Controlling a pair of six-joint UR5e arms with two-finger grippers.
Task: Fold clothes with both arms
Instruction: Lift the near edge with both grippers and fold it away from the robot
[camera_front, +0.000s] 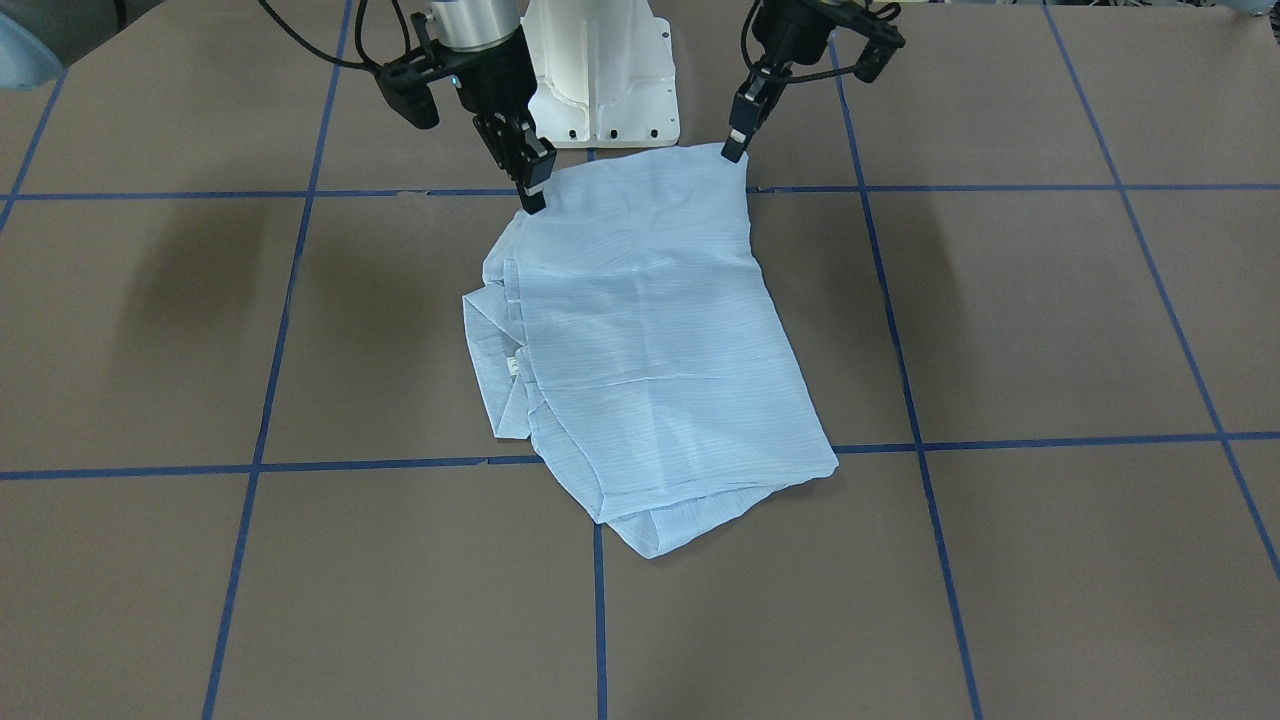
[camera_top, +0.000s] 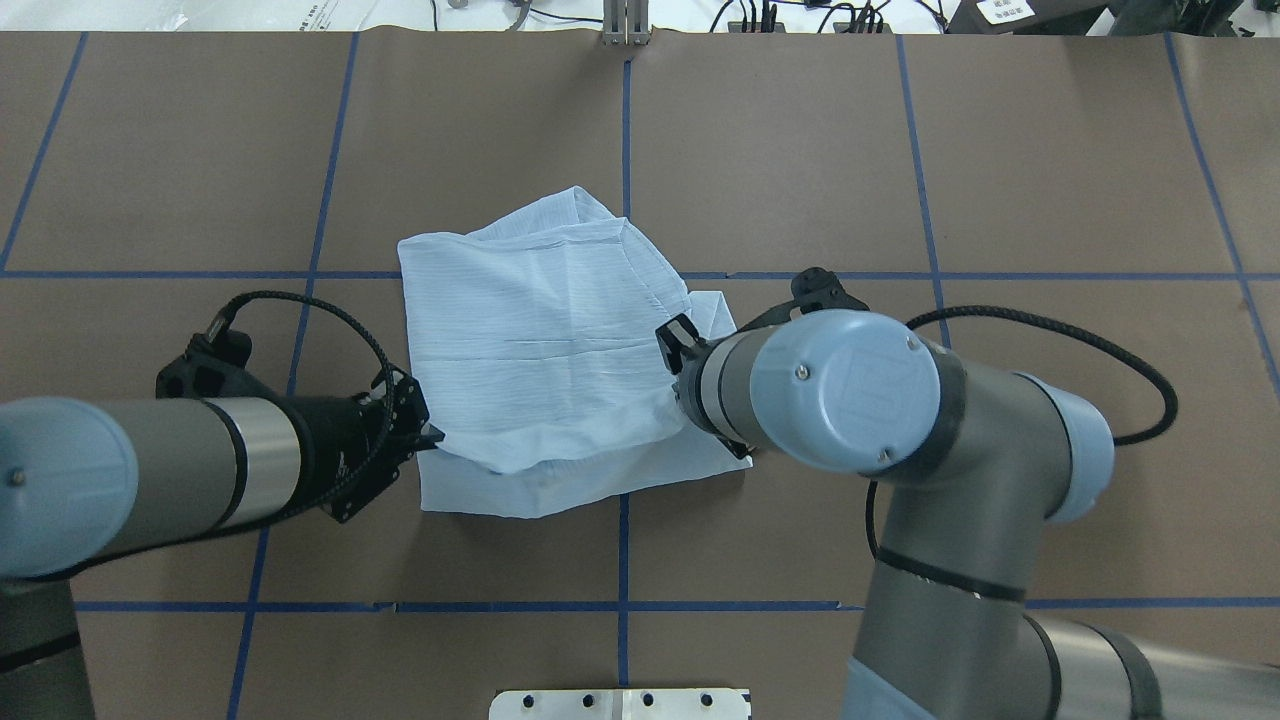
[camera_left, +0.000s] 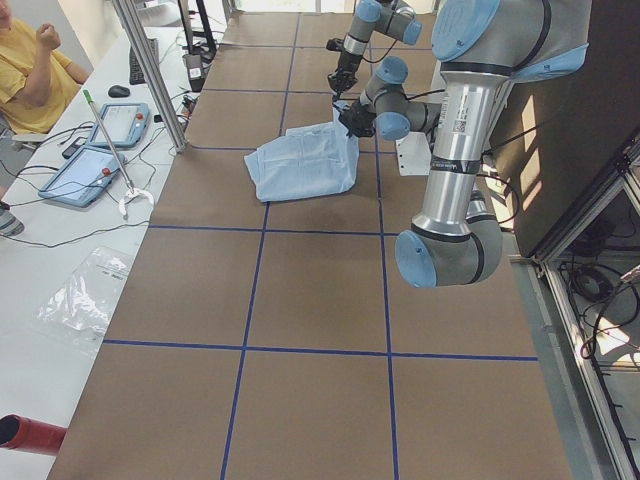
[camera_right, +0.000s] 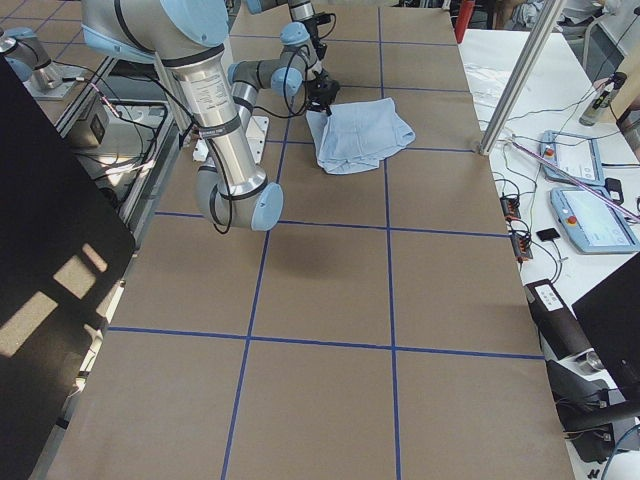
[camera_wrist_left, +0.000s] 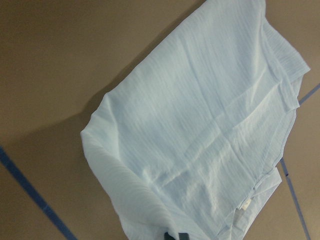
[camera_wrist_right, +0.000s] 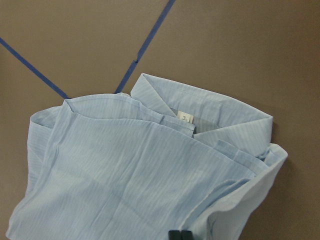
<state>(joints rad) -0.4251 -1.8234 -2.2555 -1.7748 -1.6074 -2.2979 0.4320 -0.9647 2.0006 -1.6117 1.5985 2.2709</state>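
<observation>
Left fingers and right fingers, two pairs, each clamp a corner of one shirt.

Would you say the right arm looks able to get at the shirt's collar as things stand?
Probably yes. The collar lies exposed at the edge of the shirt nearest the right gripper, with nothing between them. That gripper looks shut on a shirt corner, though, so it would have to let go first.

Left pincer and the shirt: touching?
Touching. Front-facing view shows the left pincer closed on the shirt at its corner nearest the robot; the left wrist view shows cloth at its tips.
</observation>
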